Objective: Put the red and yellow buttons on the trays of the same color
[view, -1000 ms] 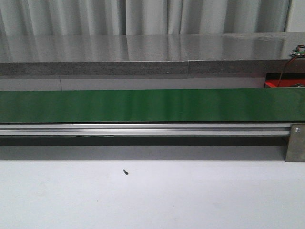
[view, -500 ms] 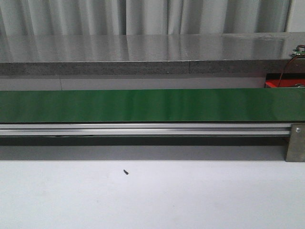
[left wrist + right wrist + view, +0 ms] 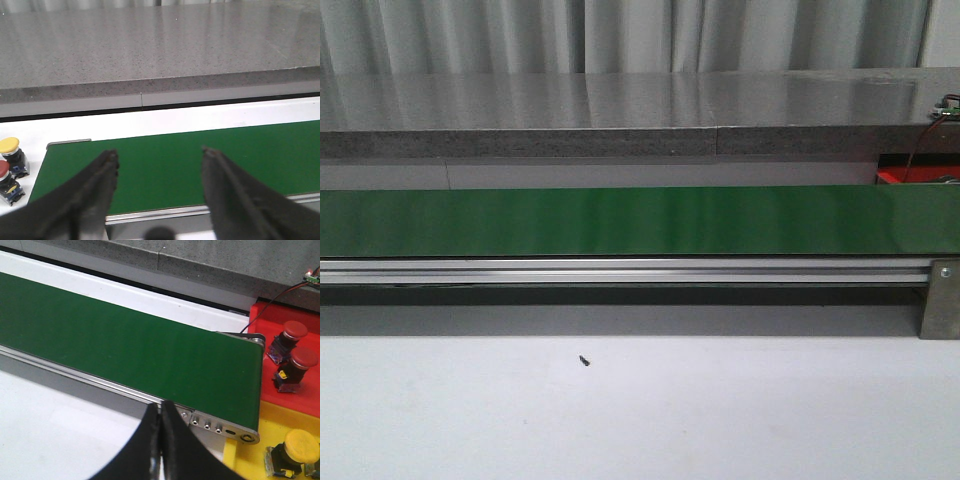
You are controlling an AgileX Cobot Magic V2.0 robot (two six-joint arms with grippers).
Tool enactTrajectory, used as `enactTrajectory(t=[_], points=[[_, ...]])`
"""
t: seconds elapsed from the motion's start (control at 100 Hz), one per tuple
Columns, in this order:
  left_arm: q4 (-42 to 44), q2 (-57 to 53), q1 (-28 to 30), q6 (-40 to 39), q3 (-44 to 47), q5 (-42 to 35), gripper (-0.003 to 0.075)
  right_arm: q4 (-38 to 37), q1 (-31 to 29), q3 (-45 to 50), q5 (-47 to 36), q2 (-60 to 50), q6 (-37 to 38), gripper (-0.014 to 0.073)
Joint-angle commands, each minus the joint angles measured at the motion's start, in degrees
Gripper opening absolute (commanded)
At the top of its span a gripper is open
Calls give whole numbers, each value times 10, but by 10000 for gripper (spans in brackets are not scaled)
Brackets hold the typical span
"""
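In the left wrist view my left gripper [image 3: 159, 152] hangs open over the green belt [image 3: 165, 165], nothing between its fingers. Off the belt's end stand a yellow button [image 3: 10, 146] and a red button [image 3: 4, 170] on the white surface. In the right wrist view my right gripper [image 3: 160, 407] is shut and empty, near the belt's rail. Beyond the belt's other end lies a red tray [image 3: 300, 400] with two red buttons [image 3: 294, 331] [image 3: 303, 359], and a yellow tray [image 3: 245, 460] with a yellow button [image 3: 300, 445]. Neither gripper shows in the front view.
The green conveyor belt [image 3: 620, 220] with its aluminium rail [image 3: 620, 270] runs across the front view. Behind it stands a grey stone ledge [image 3: 620, 110]. A small dark speck [image 3: 584, 360] lies on the white table [image 3: 640, 420]. A corner of the red tray [image 3: 920, 176] shows at far right.
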Motion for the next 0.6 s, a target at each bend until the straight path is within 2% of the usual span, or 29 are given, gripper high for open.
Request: enactTrajectory(t=[0.0, 0.16, 0.29, 0.59], points=[[-8, 4, -5, 0, -16, -43, 543, 9, 0, -14, -36, 0, -2, -96], [-8, 4, -5, -1, -16, -44, 547, 9, 0, -14, -36, 0, -2, -96], [-5, 16, 8, -38, -41, -33, 547, 9, 0, -14, -36, 0, -2, -96], [16, 190, 138, -48, -193, 74, 547, 9, 0, -14, -36, 0, -2, -96]])
